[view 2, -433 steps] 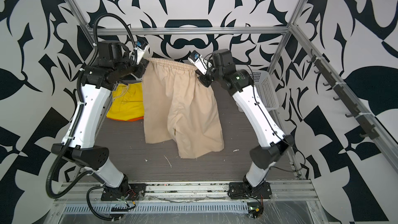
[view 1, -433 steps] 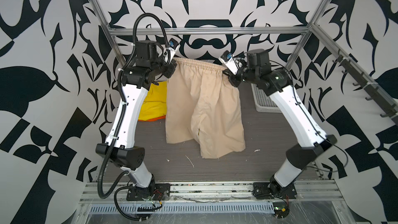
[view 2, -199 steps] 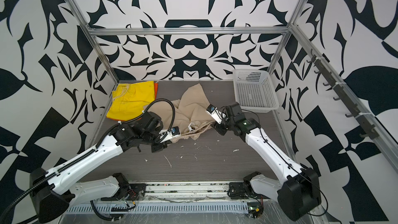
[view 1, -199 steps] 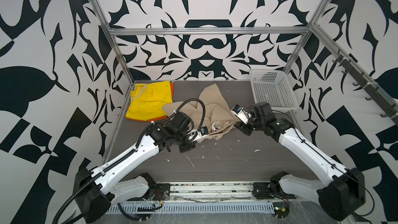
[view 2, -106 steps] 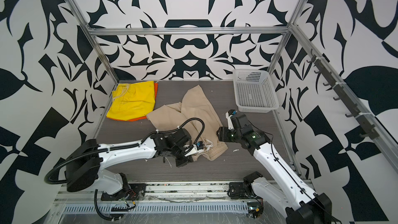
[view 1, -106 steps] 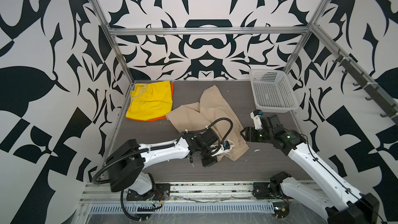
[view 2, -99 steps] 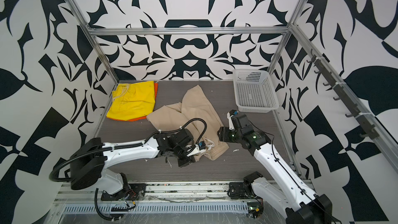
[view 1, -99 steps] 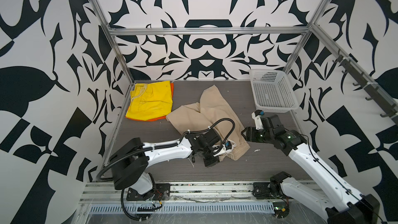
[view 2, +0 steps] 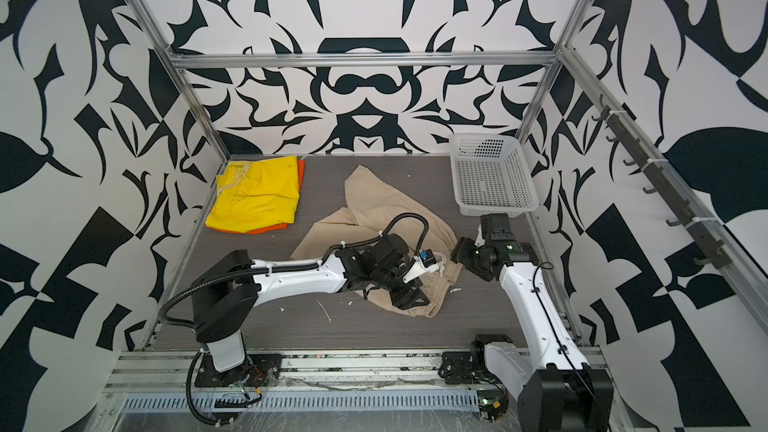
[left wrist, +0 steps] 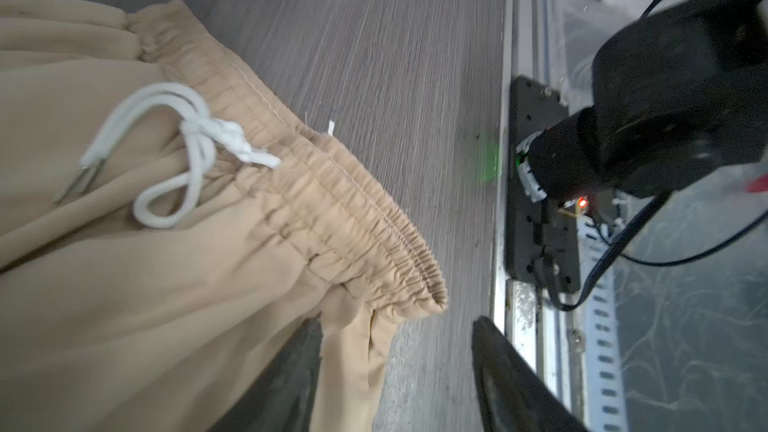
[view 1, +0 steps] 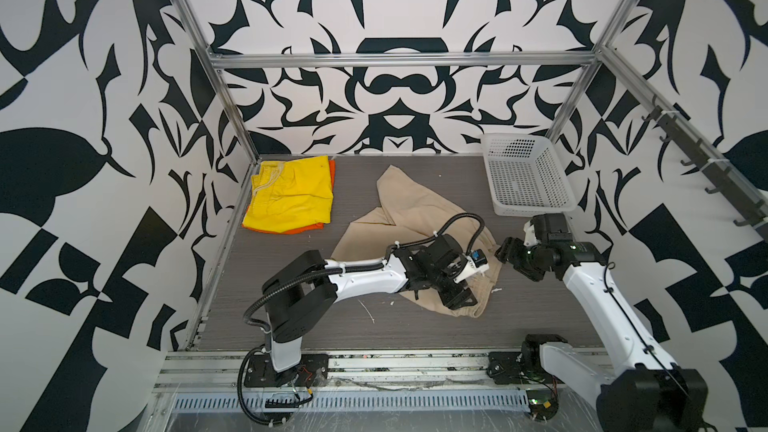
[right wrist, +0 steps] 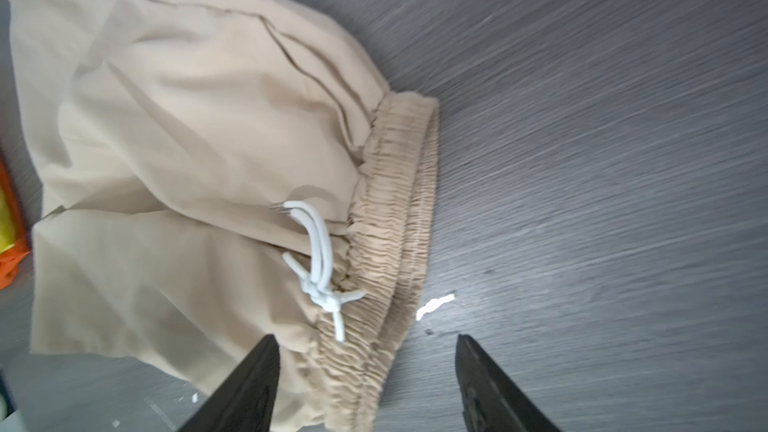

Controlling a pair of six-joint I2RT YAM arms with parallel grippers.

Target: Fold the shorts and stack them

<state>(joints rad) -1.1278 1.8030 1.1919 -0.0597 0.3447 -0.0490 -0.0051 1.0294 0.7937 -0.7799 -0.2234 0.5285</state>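
The beige woven-cloth shorts [view 1: 415, 209] lie crumpled but flat at the centre of the grey wood-grain table [view 1: 291, 326], legs toward 10 o'clock. The gathered, ribbed elastic waistband [left wrist: 332, 184] lies toward 5 o'clock, with the knotted white cord drawstring [left wrist: 195, 135] just inside it.

The left gripper [left wrist: 395, 324] stands with jaws spread over the waistband's near corner. The right gripper [right wrist: 365, 338] stands spread above the waistband at 3 o'clock.

At 11 o'clock, folded bright yellow shorts [view 1: 291, 193] rest on orange shorts [view 1: 303, 229]. A white perforated plastic basket [view 1: 536, 205] stands at 1 o'clock.
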